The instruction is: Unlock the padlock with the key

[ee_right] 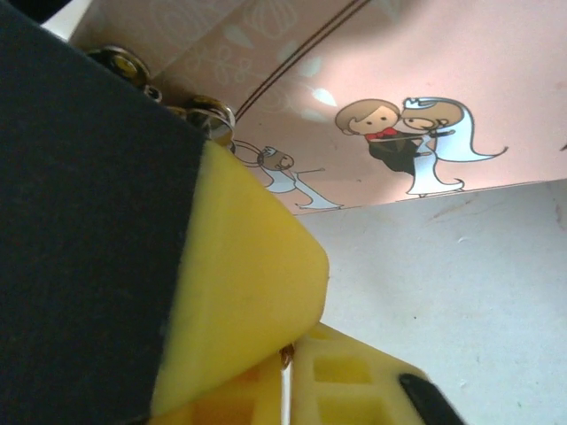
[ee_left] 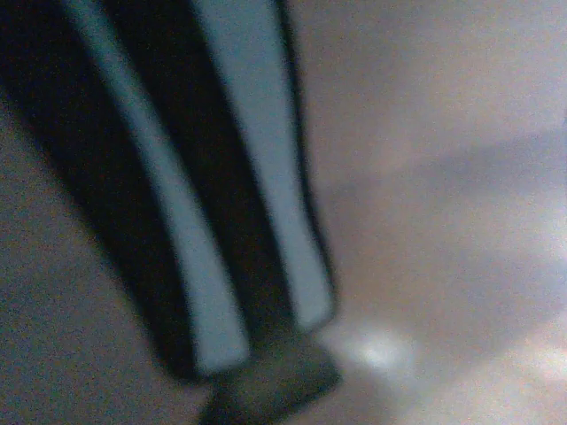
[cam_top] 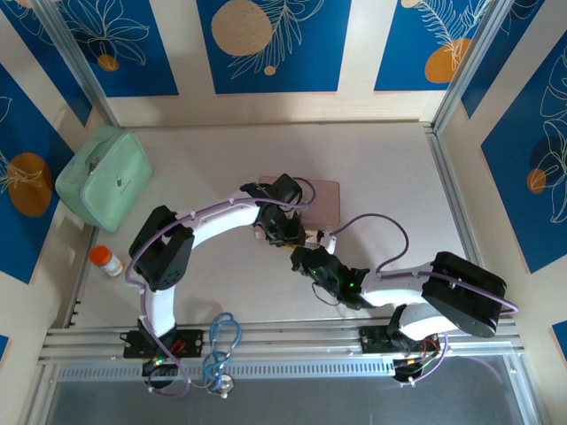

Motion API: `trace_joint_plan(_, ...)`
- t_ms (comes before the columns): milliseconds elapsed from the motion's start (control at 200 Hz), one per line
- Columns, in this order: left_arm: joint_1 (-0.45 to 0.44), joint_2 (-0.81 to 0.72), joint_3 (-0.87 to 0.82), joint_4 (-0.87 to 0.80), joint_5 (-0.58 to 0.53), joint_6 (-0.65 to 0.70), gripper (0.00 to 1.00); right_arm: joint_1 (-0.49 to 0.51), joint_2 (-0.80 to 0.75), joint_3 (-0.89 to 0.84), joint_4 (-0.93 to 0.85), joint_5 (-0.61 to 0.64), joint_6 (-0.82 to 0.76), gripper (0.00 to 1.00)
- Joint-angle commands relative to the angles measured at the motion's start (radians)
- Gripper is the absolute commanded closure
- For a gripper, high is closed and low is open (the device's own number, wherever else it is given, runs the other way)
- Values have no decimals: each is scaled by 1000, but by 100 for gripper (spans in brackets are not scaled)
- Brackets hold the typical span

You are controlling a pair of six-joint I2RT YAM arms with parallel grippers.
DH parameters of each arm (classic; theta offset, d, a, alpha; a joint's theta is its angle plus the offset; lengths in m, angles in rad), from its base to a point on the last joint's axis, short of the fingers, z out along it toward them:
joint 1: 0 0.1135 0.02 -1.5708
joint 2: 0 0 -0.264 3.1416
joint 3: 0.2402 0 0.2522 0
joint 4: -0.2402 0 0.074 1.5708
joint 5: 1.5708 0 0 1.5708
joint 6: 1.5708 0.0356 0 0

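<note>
Padlock, seemingly the dark blur pinched in the closed left gripper at the pink tin's near edge, shows no sign of opening yet; right gripper, fingers pressed together, sits just beside it, key not discernible.

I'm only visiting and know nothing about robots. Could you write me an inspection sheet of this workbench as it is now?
Surface: pale table, bare parts look clean.
Job's things: padlock and key too hidden to tell; silvery metal bits by the pink tin.
Clutter: green pouch, orange bottle.
Grippers: left tool shut, view blurred; right tool shut.
Cables: purple cables along the arms; blue cord at the front rail.
Surroundings: blue leaf-patterned panels.
</note>
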Motion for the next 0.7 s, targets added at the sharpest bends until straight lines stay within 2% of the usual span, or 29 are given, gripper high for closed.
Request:
trace_joint_plan(0, 6, -49, -1, -7, 60, -19, 99, -19, -1, 18, -23, 20, 24, 98)
trace_joint_plan(325, 17, -60, -29, 21, 66, -35, 100, -22, -26, 3, -31, 12, 42, 100)
trace_joint_plan(405, 20, -66, -32, 30, 62, -39, 97, -25, -22, 20, -44, -17, 27, 100)
trace_joint_plan(475, 22, -72, -40, 42, 59, -45, 89, -25, -23, 26, -54, -32, 29, 100)
trace_joint_plan(540, 24, -76, -45, 52, 57, -50, 76, -27, -25, 23, -59, -37, 42, 100)
trace_joint_plan(695, 27, -91, -86, 118, 62, -70, 59, -38, -13, 28, -50, -76, 43, 100)
